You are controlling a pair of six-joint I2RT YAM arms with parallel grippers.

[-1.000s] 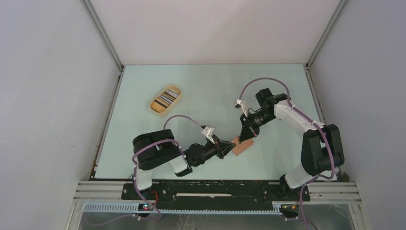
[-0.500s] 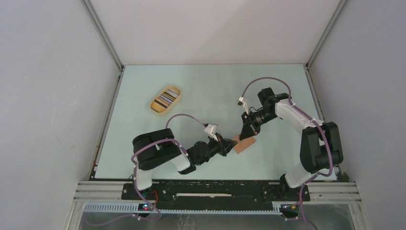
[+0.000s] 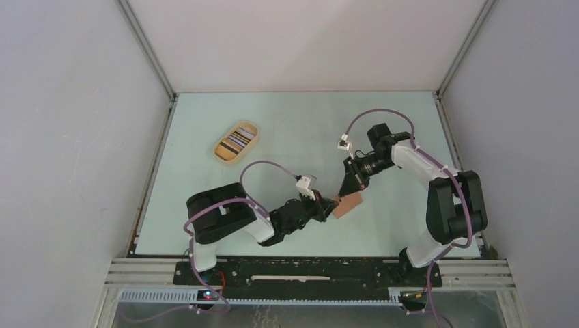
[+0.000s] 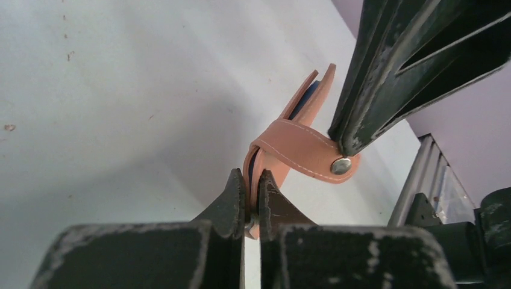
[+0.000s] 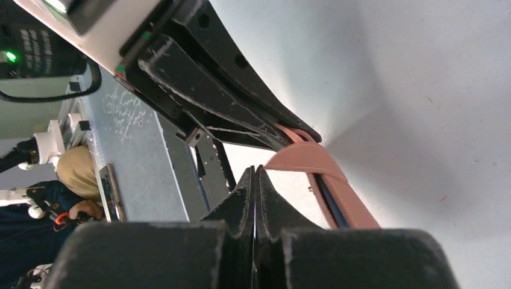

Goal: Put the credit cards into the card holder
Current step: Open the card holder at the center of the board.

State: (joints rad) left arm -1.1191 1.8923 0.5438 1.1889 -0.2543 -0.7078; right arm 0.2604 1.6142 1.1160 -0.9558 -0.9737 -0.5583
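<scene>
Now the left gripper [image 4: 253, 180] is pinching the lower edge of the holder [image 3: 349, 203], its jaws drawn in to a thin slit on the leather. The right gripper [image 5: 254, 174] is reaching in from above, jaws pressed almost together on the end of the snap tab [image 4: 298, 150], just beside its metal stud [image 4: 341, 165]. The holder is being held tilted between the two, just right of the middle of the table [image 3: 287, 116]; whether it is touching the surface, I cannot tell. The tab is arching away from the holder's body, and something dark blue is showing between the leaves. Well apart, at far left, the cards [image 3: 237, 139] are lying in the oval tray [image 3: 220, 154].
</scene>
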